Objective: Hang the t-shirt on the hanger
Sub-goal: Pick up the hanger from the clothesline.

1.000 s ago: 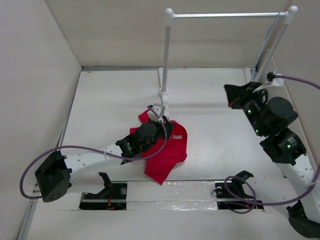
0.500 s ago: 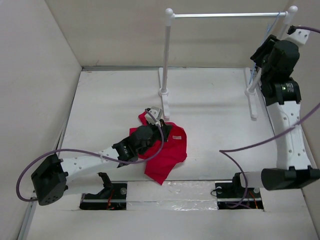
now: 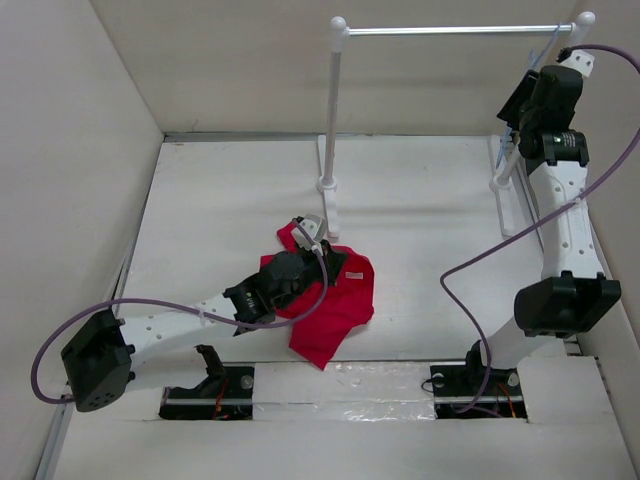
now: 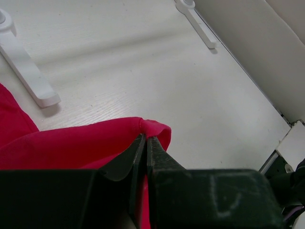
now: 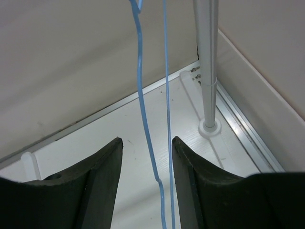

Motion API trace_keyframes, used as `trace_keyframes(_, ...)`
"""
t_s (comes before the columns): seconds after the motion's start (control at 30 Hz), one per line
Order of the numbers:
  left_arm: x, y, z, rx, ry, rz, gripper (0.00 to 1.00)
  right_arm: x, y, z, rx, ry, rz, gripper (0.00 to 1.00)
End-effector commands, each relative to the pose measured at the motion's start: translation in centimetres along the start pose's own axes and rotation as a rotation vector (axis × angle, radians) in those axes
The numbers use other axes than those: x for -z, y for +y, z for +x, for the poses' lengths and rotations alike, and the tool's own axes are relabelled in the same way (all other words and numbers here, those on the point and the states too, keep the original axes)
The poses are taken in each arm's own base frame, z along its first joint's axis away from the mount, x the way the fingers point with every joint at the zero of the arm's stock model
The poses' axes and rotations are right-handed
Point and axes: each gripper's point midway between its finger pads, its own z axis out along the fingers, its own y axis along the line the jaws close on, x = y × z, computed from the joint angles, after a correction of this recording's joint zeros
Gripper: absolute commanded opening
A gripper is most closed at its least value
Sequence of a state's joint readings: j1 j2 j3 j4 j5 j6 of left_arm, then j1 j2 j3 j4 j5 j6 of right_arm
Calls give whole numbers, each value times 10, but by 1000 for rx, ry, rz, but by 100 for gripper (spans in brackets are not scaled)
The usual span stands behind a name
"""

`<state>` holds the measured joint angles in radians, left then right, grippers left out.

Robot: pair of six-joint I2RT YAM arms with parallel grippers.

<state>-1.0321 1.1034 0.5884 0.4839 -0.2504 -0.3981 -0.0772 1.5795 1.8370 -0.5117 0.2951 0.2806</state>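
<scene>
The t-shirt (image 3: 340,305) is lying crumpled on the surface (image 3: 220,200), near the front edge and just in front of the left foot of the rail stand (image 3: 450,30). The left pincer (image 4: 146,141) is held well above the surface and clamping a raised fold of the red cloth between its closed tips, at the fabric's edge. A pinch at an edge like this is probably meant to lift one layer free, so the t-shirt can be opened out rather than dragged as a lump.

The hanger (image 5: 141,95) appears to be hanging from the rail at the far right, close to the right post (image 5: 206,62). The right pincer (image 5: 145,148) is raised high beside it. Its fingers (image 5: 102,176) are spread apart and the thin blue wire strands are running down between them, touching neither side as far as the wrist view shows, so it is gripping nothing. Straddling the wire this way is setting up a grip on the hanger, presumably to take it off the rail. The t-shirt is lying well apart from it and is not yet on it.
</scene>
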Motion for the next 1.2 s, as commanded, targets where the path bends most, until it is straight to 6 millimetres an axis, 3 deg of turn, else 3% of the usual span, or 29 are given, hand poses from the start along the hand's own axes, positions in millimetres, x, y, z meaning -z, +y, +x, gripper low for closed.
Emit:
trace_keyframes(0.0,1,-11,-17,15,-58,49,0,-11,9,-14,-12,-20,-53,50)
trace_keyframes(0.3,-1,-9,-17,6,-58,36,0,-32,6,-11,21,-12,-10,40)
trace_keyframes(0.33,-1,-9,-16,5,-55,36,0,-33,6,-10,23,-11,-10,35)
trace_keyframes(0.4,-1,-9,-16,4,-55,36,0,-33,5,-9,23,-6,-9,12)
trace_keyframes(0.47,-1,-9,-16,2,-55,36,0,-33,3,-9,25,-22,-2,10)
trace_keyframes(0.5,-2,-9,-16,2,-53,35,0,-28,5,-13,26,-38,0,2)
trace_keyframes(0.53,-2,-9,-14,2,-49,38,0,-26,3,-15,31,-47,9,0)
trace_keyframes(0.87,-4,-10,-12,1,-41,43,0,11,26,-54,70,-147,-81,0)
trace_keyframes(1.1,-2,-11,-15,4,-48,47,0,26,39,-47,61,-119,-243,0)
trace_keyframes(1.17,0,-12,-15,8,-51,57,0,29,48,-31,53,-91,-312,0)
